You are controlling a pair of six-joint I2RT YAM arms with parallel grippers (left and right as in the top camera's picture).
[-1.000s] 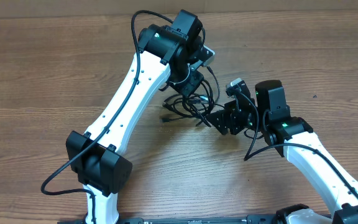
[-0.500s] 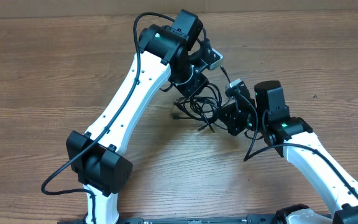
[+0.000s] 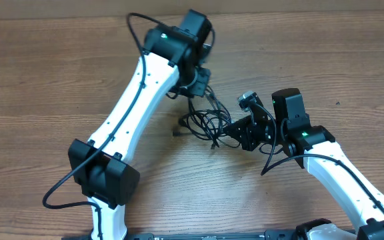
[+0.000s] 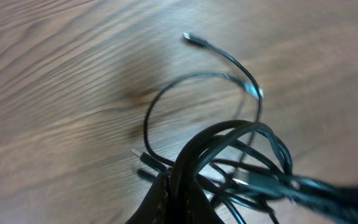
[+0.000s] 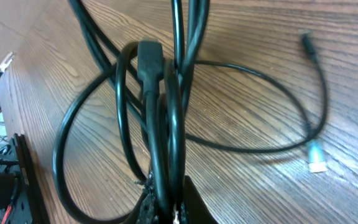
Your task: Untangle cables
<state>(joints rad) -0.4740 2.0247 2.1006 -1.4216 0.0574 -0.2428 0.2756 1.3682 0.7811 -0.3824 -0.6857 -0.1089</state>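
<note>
Overhead, the cables (image 3: 205,122) stretch diagonally from far-left to near-right.

**Right gripper clamping a bundle of black cables**

The right gripper (image 5: 166,204) is pinching several strands of the cables (image 5: 166,143) at the bottom edge, its jaws closing tight on them. A black plug (image 5: 149,59) is sitting in the bundle just above the grip. Loops are spreading left and right of that plug over the wooden table (image 5: 260,81). Well right of the plug and lower, one thin strand is ending in a pale tip (image 5: 317,164). A dark tip (image 5: 307,43) is lying far right of the plug, about level with it.
</note>
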